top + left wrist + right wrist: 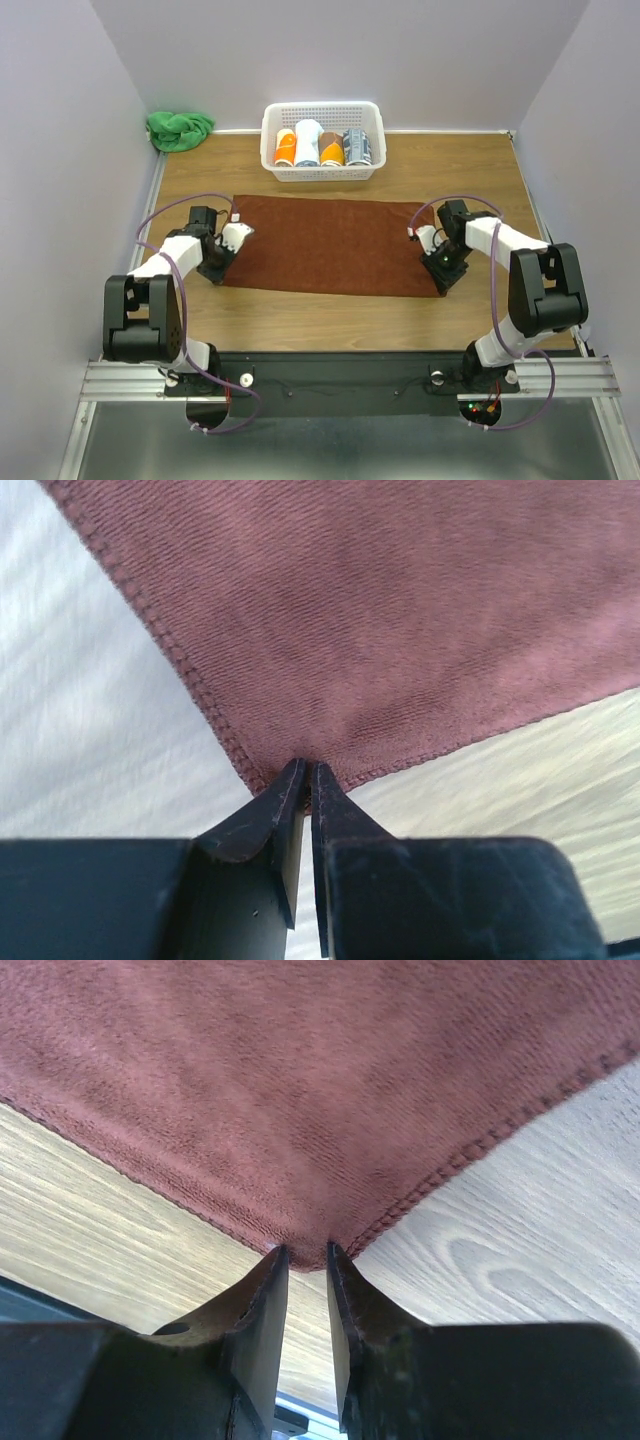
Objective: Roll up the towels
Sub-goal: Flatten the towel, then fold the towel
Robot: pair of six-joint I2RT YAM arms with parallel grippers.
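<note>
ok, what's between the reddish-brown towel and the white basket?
Nothing but a bare strip of wooden table separates the reddish-brown towel from the white basket. Only the top view shows it.

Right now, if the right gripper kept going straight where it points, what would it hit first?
The reddish-brown towel; the right gripper has its tips on that towel's corner, cloth straight ahead.

Robot lab cell: blank walls [60,150] around wooden table [450,170], two bolted arms [525,270].

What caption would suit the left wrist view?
Left tool pinching a stitched corner of the reddish-brown towel.
</note>
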